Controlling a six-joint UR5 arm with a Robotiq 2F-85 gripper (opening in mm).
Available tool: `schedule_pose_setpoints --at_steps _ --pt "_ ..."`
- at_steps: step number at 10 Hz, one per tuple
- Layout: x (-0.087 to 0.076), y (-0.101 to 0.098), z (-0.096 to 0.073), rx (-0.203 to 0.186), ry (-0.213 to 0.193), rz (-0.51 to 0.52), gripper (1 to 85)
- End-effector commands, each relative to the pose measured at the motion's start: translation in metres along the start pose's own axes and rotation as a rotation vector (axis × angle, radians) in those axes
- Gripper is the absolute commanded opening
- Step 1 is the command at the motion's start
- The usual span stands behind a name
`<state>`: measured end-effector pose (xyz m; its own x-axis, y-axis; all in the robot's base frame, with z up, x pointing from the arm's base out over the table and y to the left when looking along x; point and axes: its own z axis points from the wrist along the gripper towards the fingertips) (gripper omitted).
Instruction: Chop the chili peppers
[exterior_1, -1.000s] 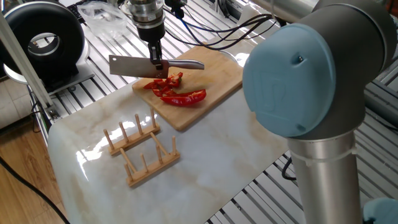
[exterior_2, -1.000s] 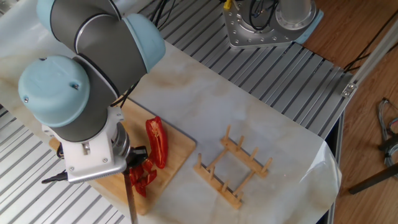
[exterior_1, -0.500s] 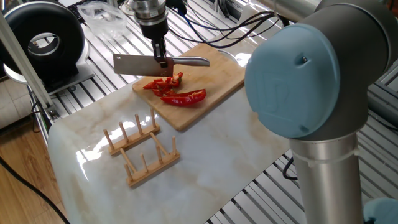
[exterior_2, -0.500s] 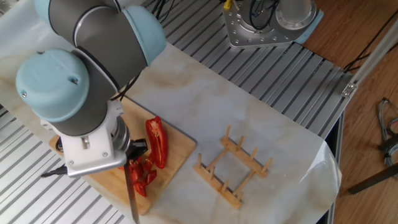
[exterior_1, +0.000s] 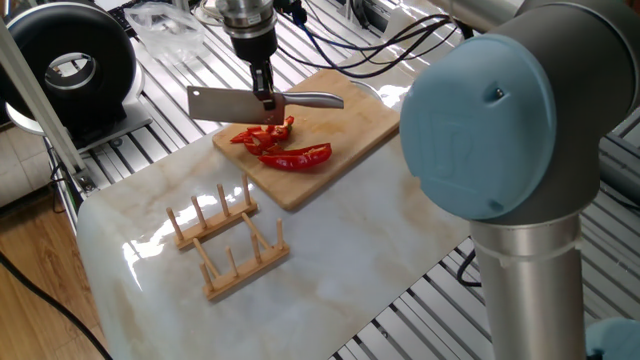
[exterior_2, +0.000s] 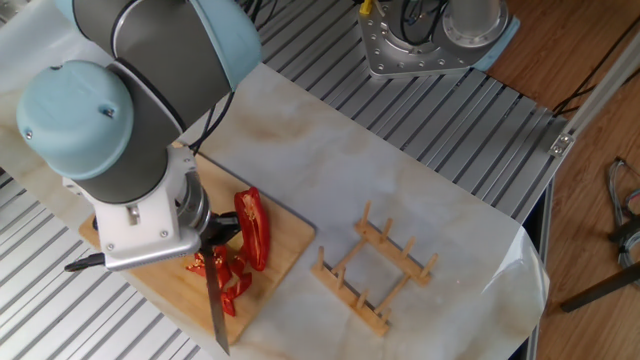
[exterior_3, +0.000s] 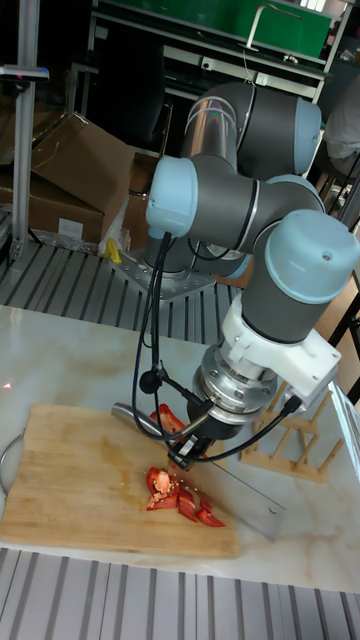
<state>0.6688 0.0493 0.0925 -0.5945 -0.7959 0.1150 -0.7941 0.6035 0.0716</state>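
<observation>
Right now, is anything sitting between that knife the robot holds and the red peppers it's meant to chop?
Nothing visible does. The gripper holds the knife just above the chili peppers on the cutting board. The wooden rack sits off to the side.

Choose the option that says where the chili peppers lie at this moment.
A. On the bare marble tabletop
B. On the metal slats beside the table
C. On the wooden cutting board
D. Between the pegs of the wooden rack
C: the chili peppers lie on the wooden cutting board, just under the cleaver in the gripper.
</observation>
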Motion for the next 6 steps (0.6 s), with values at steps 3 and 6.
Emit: schedule_pose_setpoints --at_steps 3,6 --pt "-0.001 0.0 0.006 -0.003 -0.012 0.0 1.3" --pt "0.004 -0.007 0.008 0.013 -0.01 -0.012 1.3"
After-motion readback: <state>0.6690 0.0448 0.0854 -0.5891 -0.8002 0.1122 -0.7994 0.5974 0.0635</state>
